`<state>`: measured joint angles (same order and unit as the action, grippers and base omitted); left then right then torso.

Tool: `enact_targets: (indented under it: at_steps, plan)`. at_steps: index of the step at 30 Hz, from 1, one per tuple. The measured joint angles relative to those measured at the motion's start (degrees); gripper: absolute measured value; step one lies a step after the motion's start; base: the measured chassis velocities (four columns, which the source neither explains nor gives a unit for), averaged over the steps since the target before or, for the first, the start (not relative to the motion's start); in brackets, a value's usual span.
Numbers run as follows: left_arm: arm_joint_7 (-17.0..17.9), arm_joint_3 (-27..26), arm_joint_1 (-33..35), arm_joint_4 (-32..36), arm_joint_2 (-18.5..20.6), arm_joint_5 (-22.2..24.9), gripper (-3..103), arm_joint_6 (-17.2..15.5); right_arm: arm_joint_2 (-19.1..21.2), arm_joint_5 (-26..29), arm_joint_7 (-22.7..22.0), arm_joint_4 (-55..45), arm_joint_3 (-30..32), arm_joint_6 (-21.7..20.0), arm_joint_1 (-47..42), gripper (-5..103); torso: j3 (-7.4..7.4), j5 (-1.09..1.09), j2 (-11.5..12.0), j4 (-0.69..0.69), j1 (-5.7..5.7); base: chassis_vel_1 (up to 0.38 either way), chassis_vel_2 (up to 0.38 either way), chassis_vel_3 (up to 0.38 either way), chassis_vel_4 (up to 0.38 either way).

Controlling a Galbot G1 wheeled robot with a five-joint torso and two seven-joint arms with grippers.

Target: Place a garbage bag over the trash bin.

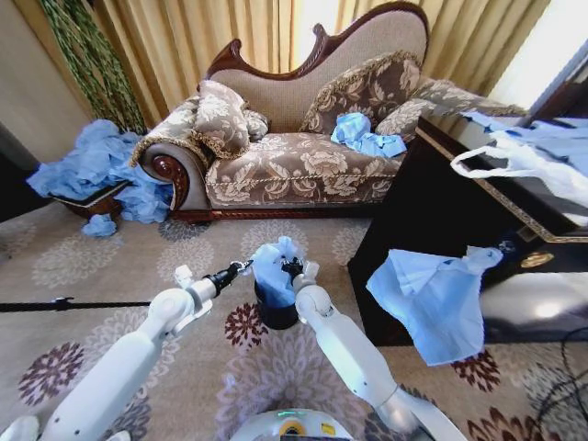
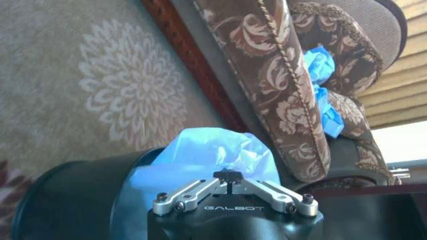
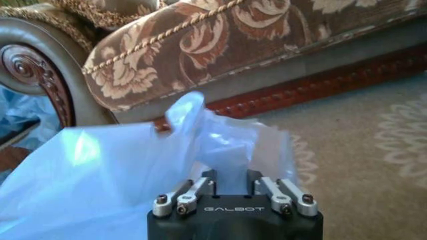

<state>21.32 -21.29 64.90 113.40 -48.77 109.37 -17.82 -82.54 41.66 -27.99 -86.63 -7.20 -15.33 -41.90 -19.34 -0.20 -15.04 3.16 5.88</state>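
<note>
Ornate brown floral-upholstered sofa with carved dark wood trim (image 1: pixel 294 156) at back, two fringed floral cushions (image 1: pixel 225 115) on it, crumpled blue plastic bag (image 1: pixel 363 133) on the seat. Big heap of blue plastic bags (image 1: pixel 96 165) on floor at sofa's left end. Beige carpet with floral medallions (image 1: pixel 110 266). Dark glossy gold-trimmed surface (image 1: pixel 459 184) right, white loop-handled bag (image 1: pixel 528 165) on top, larger pale-blue bag (image 1: pixel 436 299) hanging against its front. Gold curtains (image 1: pixel 184 37) behind.

Garbage bag (image 1: pixel 274 265) in trash bin (image 1: pixel 276 313) on rug (image 1: pixel 110 266), btwn both hands, sofa (image 1: pixel 303 156) behind
</note>
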Motion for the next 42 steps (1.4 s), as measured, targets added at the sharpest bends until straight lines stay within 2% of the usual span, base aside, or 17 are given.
enact_targets:
  at_steps: [1, 3, 6, 8, 18, 21, 29, 32, 33, 34, 35, 36, 37, 38, 40, 41, 42]
  plan:
    - [-0.1, -0.6, 1.0, 0.3, -0.3, -0.1, 0, 0.0, 0.8, -0.4, -0.3, -1.1, 0.0, -0.1, -0.8, 18, 0.00, 0.00, 0.0, 0.01, 0.00, 0.000, 0.000, 0.000, 0.000]
    - [-0.1, -0.9, 1.5, 0.5, -0.5, -0.2, 0, 0.0, 1.1, -0.6, -0.5, -1.8, 0.0, -0.1, -1.3, 18, 0.00, 0.00, 0.0, 0.01, 0.00, 0.000, 0.000, 0.000, 0.000]
    - [-0.2, -2.1, 3.8, 1.2, -1.5, -0.7, 0, 0.0, 2.9, -1.8, -1.0, -5.2, 0.1, -0.4, -4.0, 3, 0.00, 0.00, 0.0, 0.01, 0.00, 0.000, 0.000, 0.000, 0.000]
    - [-0.2, -2.3, 4.2, 1.4, -1.7, -0.8, 0, 0.0, 3.3, -2.0, -1.1, -5.9, 0.2, -0.4, -4.6, 1, 0.00, 0.00, 0.0, 0.00, 0.00, 0.000, 0.000, 0.000, 0.000]
    - [-0.2, -4.6, 9.4, 2.8, -5.2, -3.4, 0, 0.2, 8.2, -3.7, -1.7, -15.3, 3.7, -0.5, -14.0, 0, 0.01, 0.01, 0.0, 0.00, -0.01, 0.000, 0.000, 0.000, 0.000]
    - [-0.3, -5.1, 11.2, 3.3, -6.6, -4.3, 0, 0.2, 10.6, -3.0, -1.8, -19.8, 7.1, -0.5, -19.0, 0, 0.01, 0.01, 0.0, 0.01, -0.01, 0.000, 0.000, 0.000, 0.000]
    - [-0.7, -4.9, 12.4, 3.1, -8.0, -6.0, 0, 0.2, 11.6, -1.4, -1.4, -26.9, 11.6, -0.8, -30.6, 0, 0.01, 0.00, 0.0, 0.01, -0.01, 0.000, 0.000, 0.000, 0.000]
    - [-2.9, -4.0, 11.4, 3.0, -6.3, -10.8, 0, -0.3, 9.4, -2.9, -0.3, -27.1, 11.4, 0.2, -34.8, 0, 0.01, -0.01, 0.0, 0.02, -0.01, 0.000, 0.000, 0.000, 0.000]
    - [-2.9, -4.0, 11.4, 3.0, -6.3, -10.8, 0, -0.3, 9.4, -2.9, -0.3, -27.1, 11.4, 0.2, -34.8, 0, 0.01, -0.01, 0.0, 0.02, -0.01, 0.000, 0.000, 0.000, 0.000]
    - [-3.9, -3.6, 10.9, 3.2, -5.4, -13.6, 0, -0.2, 8.7, -3.5, 0.0, -26.6, 11.1, 0.6, -35.2, 0, 0.01, -0.01, 0.0, 0.01, -0.01, 0.000, 0.000, 0.000, 0.000]
    - [-5.7, -3.2, 10.3, 3.6, -4.1, -17.6, 0, 0.0, 7.9, -4.1, 0.2, -26.0, 10.8, 1.1, -35.4, 0, 0.00, -0.02, 0.0, 0.00, -0.01, 0.000, 0.000, 0.000, 0.000]
    - [-9.6, -2.4, 8.5, 4.4, -1.3, -25.0, 0, 0.7, 6.4, -4.7, 0.6, -25.1, 10.2, 1.6, -35.1, 0, 0.01, 0.00, 0.0, -0.01, -0.01, 0.000, 0.000, 0.000, 0.000]
    - [-9.6, -2.4, 8.5, 4.4, -1.3, -25.0, 0, 0.7, 6.4, -4.7, 0.6, -25.1, 10.2, 1.6, -35.1, 0, 0.01, 0.00, 0.0, -0.01, -0.01, 0.000, 0.000, 0.000, 0.000]
    - [-11.7, -1.7, 7.3, 4.6, 0.2, -28.9, -1, 1.6, 5.7, -4.8, 0.7, -24.7, 10.0, 1.7, -34.8, 0, 0.01, 0.00, 0.0, -0.01, -0.01, 0.000, 0.000, 0.000, 0.000]
    - [-17.4, 0.7, 2.6, 4.1, 5.8, -39.9, 10, 4.4, 3.4, -5.1, 0.9, -23.0, 9.5, 2.3, -33.2, 0, 0.00, -0.02, 0.0, 0.02, 0.00, 0.000, 0.000, 0.000, 0.000]
    - [-19.6, 1.7, 0.3, 3.3, 8.9, -43.9, 15, 5.9, 2.4, -5.3, 1.1, -22.3, 9.1, 2.5, -32.6, 0, 0.00, -0.02, 0.0, 0.03, 0.01, 0.000, 0.000, 0.000, 0.000]
    - [-19.6, 1.7, 0.3, 3.3, 8.9, -43.9, 15, 5.9, 2.4, -5.3, 1.1, -22.3, 9.1, 2.5, -32.6, 0, 0.00, -0.02, 0.0, 0.03, 0.01, 0.000, 0.000, 0.000, 0.000]
